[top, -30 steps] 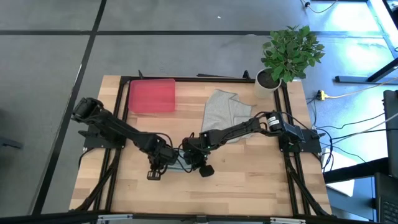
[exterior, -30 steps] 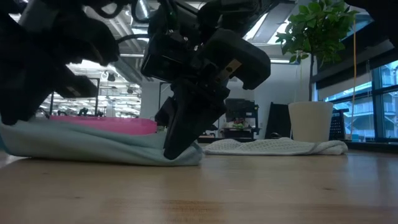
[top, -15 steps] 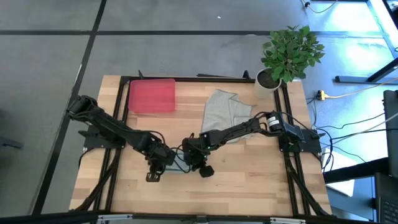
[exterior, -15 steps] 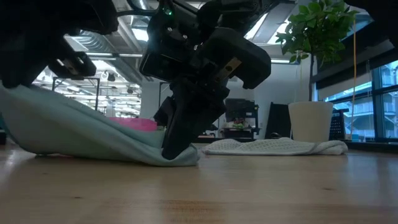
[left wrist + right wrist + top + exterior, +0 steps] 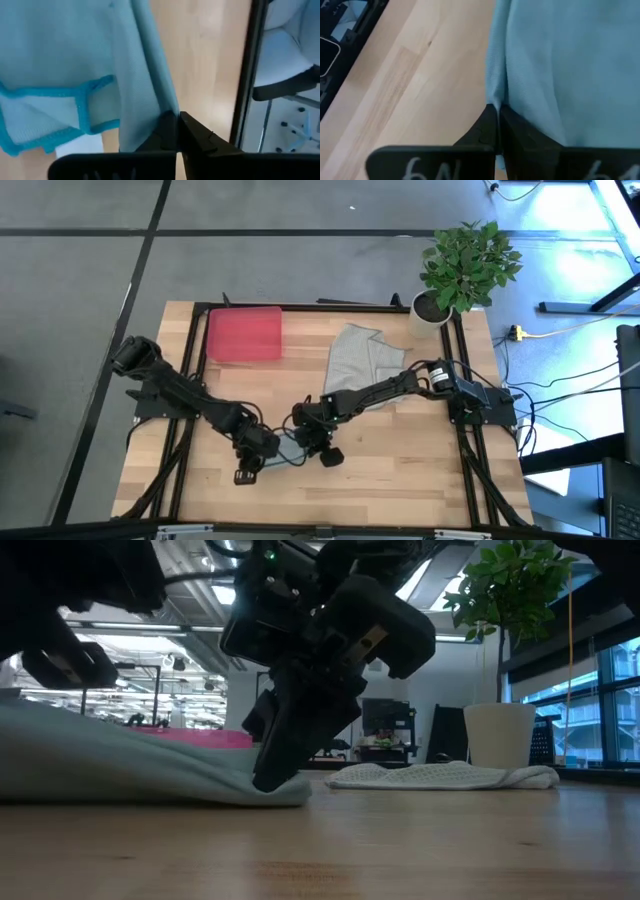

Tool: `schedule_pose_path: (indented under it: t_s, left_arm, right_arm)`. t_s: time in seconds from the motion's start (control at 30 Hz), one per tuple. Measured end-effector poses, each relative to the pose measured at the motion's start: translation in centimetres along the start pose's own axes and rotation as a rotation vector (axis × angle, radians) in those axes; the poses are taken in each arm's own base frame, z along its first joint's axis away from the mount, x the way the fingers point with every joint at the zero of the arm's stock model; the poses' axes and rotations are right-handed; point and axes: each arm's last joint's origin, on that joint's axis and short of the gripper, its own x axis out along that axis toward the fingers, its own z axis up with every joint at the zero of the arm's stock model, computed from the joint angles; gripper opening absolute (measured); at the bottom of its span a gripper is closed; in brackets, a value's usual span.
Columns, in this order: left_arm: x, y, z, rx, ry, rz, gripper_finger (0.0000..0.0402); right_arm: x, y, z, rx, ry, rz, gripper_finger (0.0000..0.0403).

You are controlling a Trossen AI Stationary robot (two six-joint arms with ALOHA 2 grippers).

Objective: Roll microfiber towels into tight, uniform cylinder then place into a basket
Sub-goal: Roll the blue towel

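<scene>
Left gripper (image 5: pixel 262 457) and right gripper (image 5: pixel 306 442), both low at table centre, each pinched closed on blue towel (image 5: pixel 120 765) edge; right arm reaching from 3 o'clock.

Two dark arms showing their build over the bench

Both arms are wearing matte black jointed segments with black cables looping along them; the right arm is carrying a pale band near its base. The left end effector (image 5: pixel 176 131) and right end effector (image 5: pixel 496 122) are showing flat black tapered fingers; white markings are showing on the right one's body.
</scene>
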Motion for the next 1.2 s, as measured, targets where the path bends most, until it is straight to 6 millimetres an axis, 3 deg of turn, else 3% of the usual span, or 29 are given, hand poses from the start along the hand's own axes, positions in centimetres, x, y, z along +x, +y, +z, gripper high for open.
schedule_pose_path:
  t_s: [0.3,0.6,1.0,1.2]
  left_arm:
    - [0.8,-1.7,-1.0,0.079,-0.061,0.052,0.0]
    - [0.8,-2.0,-0.8,0.074,-0.092,0.037,0.0]
    - [2.6,-1.7,0.1,0.109,-0.105,0.045,0.0]
    - [2.5,-1.3,0.9,0.126,-0.131,0.022,0.0]
  right_arm:
    - [-0.2,0.3,0.2,-0.051,-0.049,0.189,0.001]
    - [-1.5,-0.9,0.0,0.129,-0.077,0.402,0.001]
    - [-1.4,-0.9,-0.6,0.271,-0.044,0.501,0.001]
    - [-1.3,-0.6,-0.8,0.322,-0.017,0.555,0.001]
